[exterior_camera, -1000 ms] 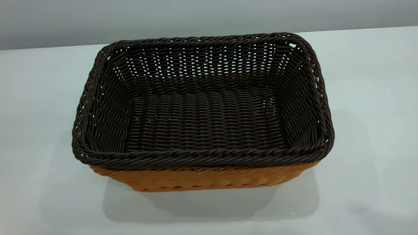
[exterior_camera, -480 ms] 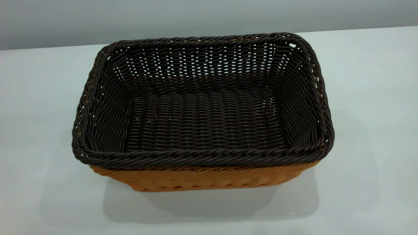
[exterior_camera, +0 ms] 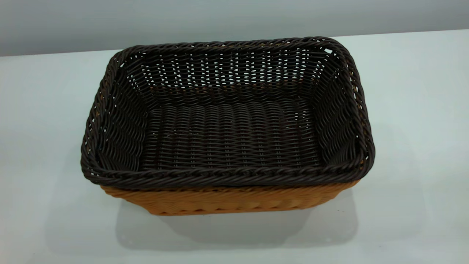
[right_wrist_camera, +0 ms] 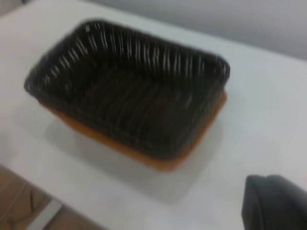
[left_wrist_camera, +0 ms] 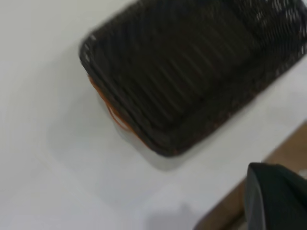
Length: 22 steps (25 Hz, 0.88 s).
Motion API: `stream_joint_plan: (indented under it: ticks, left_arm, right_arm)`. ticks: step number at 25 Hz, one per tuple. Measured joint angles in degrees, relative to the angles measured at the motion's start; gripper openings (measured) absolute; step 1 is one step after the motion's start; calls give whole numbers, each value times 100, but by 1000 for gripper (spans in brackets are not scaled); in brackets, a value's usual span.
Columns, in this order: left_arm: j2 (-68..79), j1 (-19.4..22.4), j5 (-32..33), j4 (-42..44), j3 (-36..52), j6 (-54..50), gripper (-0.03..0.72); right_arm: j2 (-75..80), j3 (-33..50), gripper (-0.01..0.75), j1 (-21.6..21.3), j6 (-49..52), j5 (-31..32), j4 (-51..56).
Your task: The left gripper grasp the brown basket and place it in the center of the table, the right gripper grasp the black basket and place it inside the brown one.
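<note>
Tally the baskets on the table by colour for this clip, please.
Black basket: 1, nested inside the brown one
Brown basket: 1, resting on the table
Total: 2 baskets

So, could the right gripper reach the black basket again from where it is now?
Probably yes: the black basket sits open-topped inside the brown basket, and nothing stands between it and the right gripper.

The near-black rectangular woven wicker basket [exterior_camera: 227, 135] with a braided rim sits upright, nested inside the orange-tan rectangular woven wicker basket [exterior_camera: 227, 201], whose front wall shows below the dark rim, both resting on the plain white glossy table [exterior_camera: 410, 110].
</note>
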Motion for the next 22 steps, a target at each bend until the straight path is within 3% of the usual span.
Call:
stream_joint_plan:
  ticks: [4, 10, 16, 22]
  left_arm:
    - [-181, 0, -150, -295, 530, 0, -1]
    - [-806, 0, -637, -772, 1456, 489, -1]
    - [-1638, 0, -364, -1764, 2146, 1490, -1]
    - [-2359, 0, -387, -1876, 2688, 1829, -1]
  right_arm:
    - [-148, 0, 3, -5, -3, 332, -325]
    - [-148, 0, 3, -5, -8, 299, -321]
    - [-144, 0, 3, -5, -8, 293, -338]
    - [-144, -5, 3, -5, -8, 280, -344]
